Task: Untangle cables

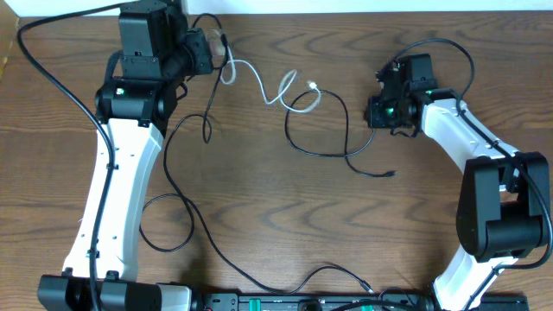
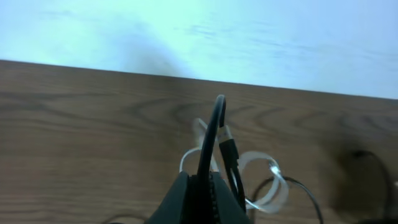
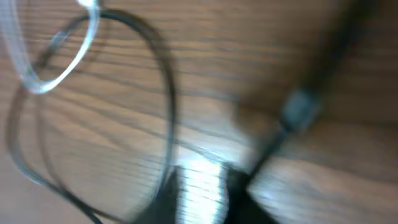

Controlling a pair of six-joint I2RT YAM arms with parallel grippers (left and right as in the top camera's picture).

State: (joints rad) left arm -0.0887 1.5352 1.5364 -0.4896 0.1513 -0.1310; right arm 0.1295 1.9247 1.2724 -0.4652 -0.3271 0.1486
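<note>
My left gripper (image 1: 212,52) is at the back left, shut on a black cable (image 2: 217,118) that arches up out of its jaws. The white cable (image 1: 259,82) snakes right from there to its small plug (image 1: 312,85), and it curls behind the gripped cable (image 2: 267,180) in the left wrist view. A second black cable (image 1: 320,154) lies in a loop mid-table, crossing the white one. Its end (image 1: 392,175) points right. My right gripper (image 1: 378,112) hovers just right of that loop. In its blurred wrist view the right gripper (image 3: 208,183) is slightly open over bare wood, with a black cable (image 3: 292,118) beside its right finger.
A long thin black wire (image 1: 186,216) trails from the left arm down to the front edge. The arm's thick black wire (image 1: 60,82) arcs at the far left. The table's back edge meets a pale wall (image 2: 199,37) just behind the left gripper.
</note>
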